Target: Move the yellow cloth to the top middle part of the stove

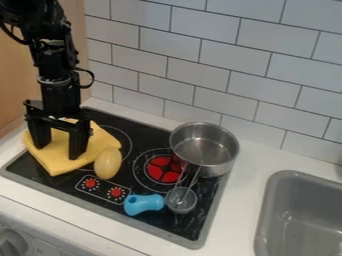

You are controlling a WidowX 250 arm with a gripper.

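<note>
Yellow cloth [101, 138] lay at the left end of the stove [139, 127], spilling slightly over its left rim, in the camera view. It looked soft and matte, folded into an uneven four-sided pad. A smooth, oval yellow object [107, 163] sat at its right side. Further right stood a round, shiny metal pot [203, 145], with a blue handle-like piece [143, 204] of rounded shape and a small grey bowl-shaped utensil [180, 200] nearer. The stovetop was flat, black and glossy, with a red ring pattern [164, 169] and two red dials near its near edge; glazed rectangular tiles [200, 55] covered the wall behind, and a smooth grey sink [300, 220] was set into the white counter at right. The arm [57, 62] came down from the upper left, nearly upright, its gripper [59, 150] hanging straight down over the cloth. Its two fingers stood well apart, yellow fabric visible between them, unpinched. One cloth corner pointed to the near side, another to the right; the long axis slanted from near left to far right.
</note>
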